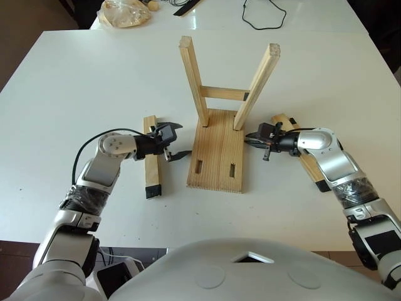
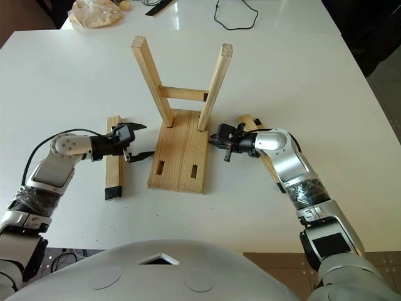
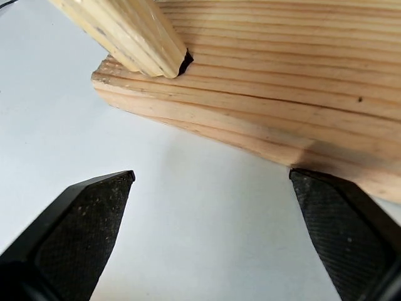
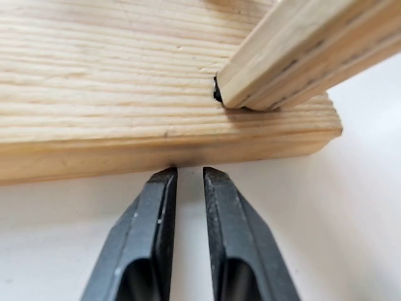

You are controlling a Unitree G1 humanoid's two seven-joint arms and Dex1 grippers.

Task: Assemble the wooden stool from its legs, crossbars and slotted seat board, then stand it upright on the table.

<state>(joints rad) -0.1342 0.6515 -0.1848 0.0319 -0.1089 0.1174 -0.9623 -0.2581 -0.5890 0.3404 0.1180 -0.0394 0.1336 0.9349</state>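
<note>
The board (image 1: pixel 216 150) lies flat at the centre of the table (image 1: pixel 75 81). Its long axis runs from the lower middle of the frame toward the top. Two legs are plugged into its upper end and point up, splaying apart: the left leg (image 1: pixel 193 78) leans to the upper left, the right leg (image 1: pixel 258 84) to the upper right. A crossbar (image 1: pixel 223 93) joins them partway up. Near the lower end of the board, two slots (image 1: pixel 198 166) are open.

The left gripper (image 1: pixel 183 138) is just left of the board's edge, its fingers (image 3: pixel 81 219) spread wide and holding nothing. Under it the left stick (image 1: pixel 151 169) lies flat, parallel to the board, with a dark lower end.

The right gripper (image 1: pixel 248 136) is at the board's right edge, beside the foot of the right leg. Its fingers (image 4: pixel 150 238) are pressed nearly together with a thin gap between them and pinch nothing; the tips are at the board's side face. The right stick (image 1: pixel 283 119) lies flat under that arm, slanting toward the lower right.

A bag (image 1: pixel 125 12) sits at the upper left and a cable (image 1: pixel 263 15) at the top edge.
</note>
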